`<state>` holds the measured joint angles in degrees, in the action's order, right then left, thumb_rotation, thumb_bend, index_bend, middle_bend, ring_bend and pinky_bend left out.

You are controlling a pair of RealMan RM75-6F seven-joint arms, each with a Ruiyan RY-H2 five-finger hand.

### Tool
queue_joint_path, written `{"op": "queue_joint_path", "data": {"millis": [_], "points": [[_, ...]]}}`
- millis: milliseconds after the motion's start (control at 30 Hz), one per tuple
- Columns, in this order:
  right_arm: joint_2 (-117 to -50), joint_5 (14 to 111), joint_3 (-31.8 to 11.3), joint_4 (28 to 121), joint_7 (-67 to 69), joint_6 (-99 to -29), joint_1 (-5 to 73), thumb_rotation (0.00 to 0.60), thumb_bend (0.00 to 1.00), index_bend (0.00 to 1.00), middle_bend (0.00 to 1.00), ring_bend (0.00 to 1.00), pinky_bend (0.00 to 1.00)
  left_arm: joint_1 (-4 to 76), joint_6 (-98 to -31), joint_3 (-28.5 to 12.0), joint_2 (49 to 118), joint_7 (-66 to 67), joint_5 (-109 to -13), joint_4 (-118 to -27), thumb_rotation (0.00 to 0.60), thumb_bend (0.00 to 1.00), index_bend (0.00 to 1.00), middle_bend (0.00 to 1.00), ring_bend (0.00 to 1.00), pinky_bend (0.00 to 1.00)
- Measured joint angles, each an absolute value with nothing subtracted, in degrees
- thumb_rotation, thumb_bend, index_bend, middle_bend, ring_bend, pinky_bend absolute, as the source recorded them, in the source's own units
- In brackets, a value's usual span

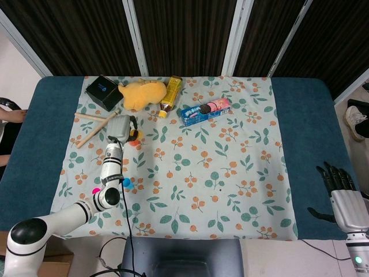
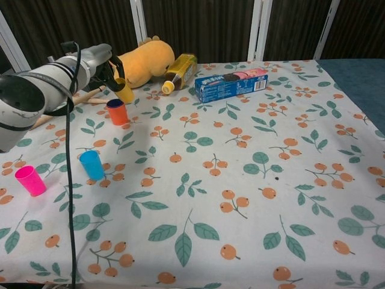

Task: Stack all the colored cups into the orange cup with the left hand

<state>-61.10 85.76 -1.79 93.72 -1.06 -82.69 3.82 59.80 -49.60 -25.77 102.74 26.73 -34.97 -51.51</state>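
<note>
Yellow cup (image 2: 124, 92) sits tilted in our left hand (image 2: 107, 67), fingers clamped around it, just above and behind the orange cup (image 2: 117, 112), which seems to have a dark blue one nested inside. We see the light blue cup (image 2: 91, 164) and pink cup (image 2: 29, 180) standing apart on the floral cloth (image 2: 252, 198). Our right hand (image 1: 343, 196) hangs off the table's edge, fingers spread, holding nothing.

Upper left of the chest view: the left hand (image 2: 111, 69) holds a cup (image 2: 125, 93) tilted just above another cup (image 2: 117, 112) — plush toy (image 2: 143, 61) behind, bottle (image 2: 178, 71) and cookie box (image 2: 231, 85) to its right. Lower left, two more cups (image 2: 92, 165) (image 2: 30, 180) stand on the desk (image 2: 252, 198).
</note>
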Motion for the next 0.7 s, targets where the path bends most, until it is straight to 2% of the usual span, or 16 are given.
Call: {"op": "queue_joint_path", "data": {"millis": [233,700], "points": [[-61.25,84.67,-2.25,93.81,-1.78,-82.27,3.95,0.6,0.13,0.0,0.0,0.0,0.0,60.35,-47.36,-25.52,104.09,25.18,-36.25,-45.62,0.6,0.53,0.74,1.0,1.0,1.0],[-61.28,84.64,-2.36,93.94,-1.92,-82.26,3.94,0.6,0.13,0.0,0.0,0.0,0.0,58.97,-45.71,-24.91,102.88,25.46,-36.42,-45.89,0.6,0.53,0.74,1.0,1.0,1.0]]}}
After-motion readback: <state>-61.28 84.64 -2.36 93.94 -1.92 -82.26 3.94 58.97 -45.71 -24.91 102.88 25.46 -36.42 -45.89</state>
